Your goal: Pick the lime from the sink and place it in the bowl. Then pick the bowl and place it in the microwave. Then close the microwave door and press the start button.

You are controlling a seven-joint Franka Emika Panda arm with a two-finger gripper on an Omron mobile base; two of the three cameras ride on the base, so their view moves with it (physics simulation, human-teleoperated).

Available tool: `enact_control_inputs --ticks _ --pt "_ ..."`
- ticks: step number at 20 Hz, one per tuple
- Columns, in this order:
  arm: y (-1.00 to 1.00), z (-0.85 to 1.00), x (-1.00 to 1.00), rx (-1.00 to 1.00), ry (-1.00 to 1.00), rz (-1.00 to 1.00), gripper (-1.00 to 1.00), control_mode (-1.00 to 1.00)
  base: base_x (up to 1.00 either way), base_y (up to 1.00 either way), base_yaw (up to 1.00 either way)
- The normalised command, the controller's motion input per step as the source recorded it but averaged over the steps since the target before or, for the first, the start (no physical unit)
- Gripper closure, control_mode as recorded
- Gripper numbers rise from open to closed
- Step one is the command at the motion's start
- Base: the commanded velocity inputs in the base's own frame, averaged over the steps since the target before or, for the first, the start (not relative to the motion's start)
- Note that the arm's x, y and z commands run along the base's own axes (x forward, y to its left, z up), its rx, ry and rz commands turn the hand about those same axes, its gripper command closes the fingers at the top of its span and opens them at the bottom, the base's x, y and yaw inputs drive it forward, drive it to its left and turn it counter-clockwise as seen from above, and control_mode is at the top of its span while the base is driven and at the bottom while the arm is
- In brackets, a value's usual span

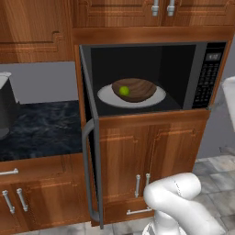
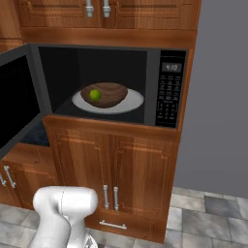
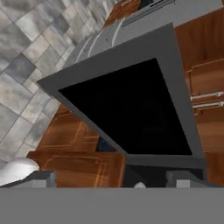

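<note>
The microwave (image 1: 193, 50) stands open. Inside it the dark brown bowl (image 1: 137, 89) rests on the pale turntable plate (image 1: 106, 97), and the yellow-green lime (image 1: 124, 91) lies in the bowl. From the right, the bowl (image 2: 110, 94) and lime (image 2: 95, 94) show the same way. The microwave door (image 1: 90, 137) is swung out to the left, with its bar handle (image 1: 86, 170) facing outward. My gripper (image 3: 113, 179) is open and holds nothing. It sits well away from the door's dark window (image 3: 131, 109), seen from the hand. The sink is out of view.
The black keypad strip (image 2: 169, 97) runs down the microwave's right side. Wooden cabinets (image 2: 116, 164) sit below and above. A dark stone counter (image 1: 41, 126) with a grey vessel (image 1: 5, 108) lies to the left. Below is a grey tiled floor (image 2: 208, 218).
</note>
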Motion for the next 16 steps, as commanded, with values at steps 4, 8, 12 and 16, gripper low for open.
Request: enact_control_inputs --ticks 4,8,12,16 --pt "0.12 0.09 -0.92 0.11 0.02 0.17 -1.0 -1.0 0.0 0.0 0.0" --pt "0.44 -0.12 -0.5 0.01 0.0 0.1 -1.0 -1.0 0.0 0.0 0.0" --pt "0.34 0.11 -0.49 0.07 0.02 0.15 -1.0 -1.0 0.0 0.0 0.0" --pt "0.11 0.09 -0.52 0.1 0.01 0.18 -1.0 -1.0 0.0 0.0 0.0"
